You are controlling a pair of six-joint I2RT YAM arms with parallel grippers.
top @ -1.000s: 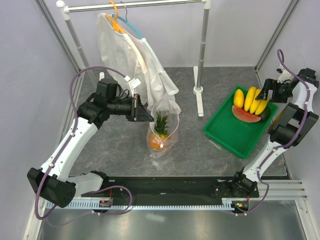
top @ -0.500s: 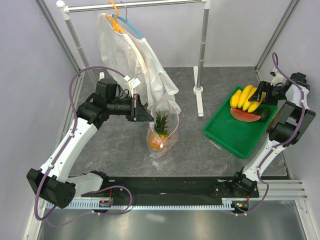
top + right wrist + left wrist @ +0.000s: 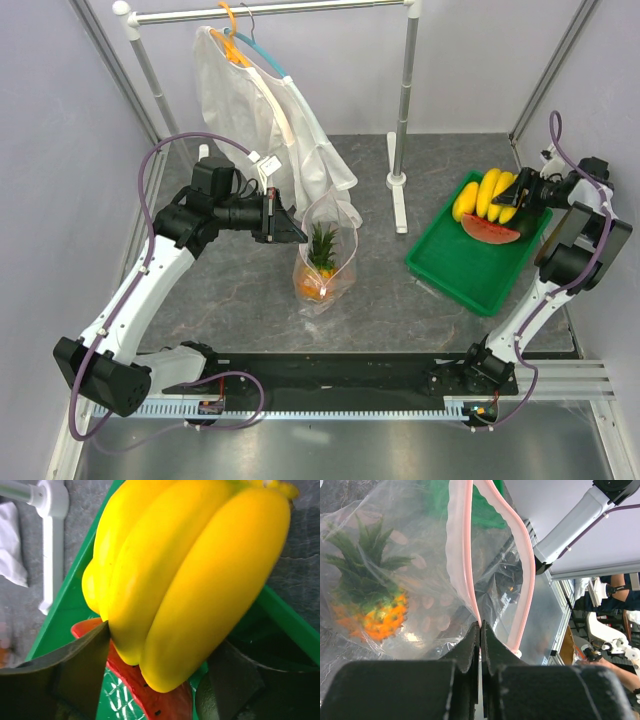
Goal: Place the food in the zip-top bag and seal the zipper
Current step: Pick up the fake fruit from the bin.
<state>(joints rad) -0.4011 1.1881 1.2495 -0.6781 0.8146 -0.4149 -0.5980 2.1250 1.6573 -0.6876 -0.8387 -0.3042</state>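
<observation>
Clear, dotted plastic stood upright near the middle of the grey table [image 3: 230, 300]: the zip-top bag [image 3: 340, 262], its mouth gaping upward, with the orange pineapple [image 3: 372, 605] inside, green leaves pointing up. The left gripper [image 3: 297, 232] reached in from the left with its jaws pressed together on one lip of the bag. In the left wrist view the pinkish zipper [image 3: 466, 555] ran straight down into that pinch, while the other lip curved away to the right, leaving the mouth open. Well apart, at the right side of the table, the right gripper [image 3: 517, 194] had its jaws closing on either side of the yellow banana bunch [image 3: 190, 580] over the far corner of the green tray [image 3: 470, 272]. The red watermelon slice [image 3: 490, 231] lay in the tray just beneath and beside the bunch. From the right wrist view the bananas seemed raised a little above the slice, though whether they touched it could not be told. Behind the bag a white garment [image 3: 255, 110] hung on a hanger from a metal rail [image 3: 300, 10].
</observation>
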